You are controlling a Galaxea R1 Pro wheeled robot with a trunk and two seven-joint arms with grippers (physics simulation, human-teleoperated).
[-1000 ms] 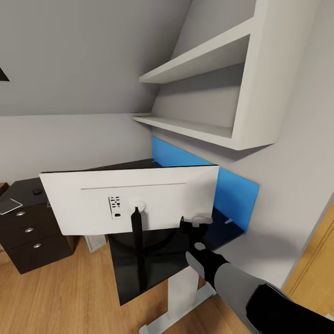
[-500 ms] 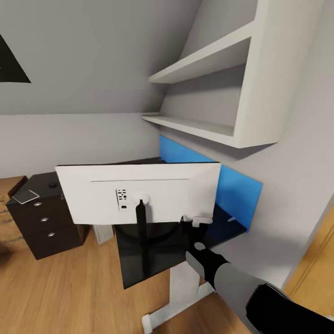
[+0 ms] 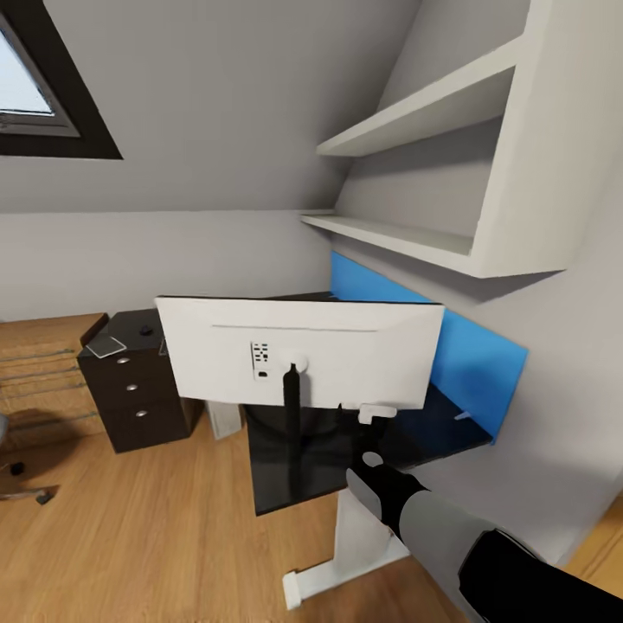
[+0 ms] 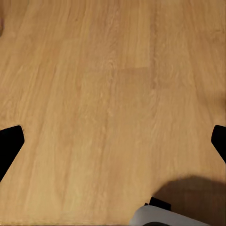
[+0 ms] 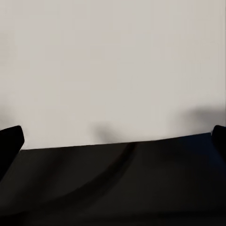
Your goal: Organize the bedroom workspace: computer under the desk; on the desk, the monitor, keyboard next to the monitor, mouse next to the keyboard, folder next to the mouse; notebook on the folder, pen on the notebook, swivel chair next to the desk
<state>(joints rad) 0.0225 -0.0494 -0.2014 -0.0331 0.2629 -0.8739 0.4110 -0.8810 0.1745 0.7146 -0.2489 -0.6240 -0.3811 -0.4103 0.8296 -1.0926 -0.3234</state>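
White-backed monitor on thin black stand, upright on glossy black tabletop. Right pincer at its 5 o'clock corner, fingers spread. Left pincer spread over wood floor.

white monitor, black desk, blue panel

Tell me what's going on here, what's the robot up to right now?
The robot faces the back of a white monitor that stands on a black desk. Its right gripper is raised at the monitor's lower edge, fingers spread, holding nothing. The left gripper hangs open over the wooden floor. A dark drawer cabinet stands beside the desk.
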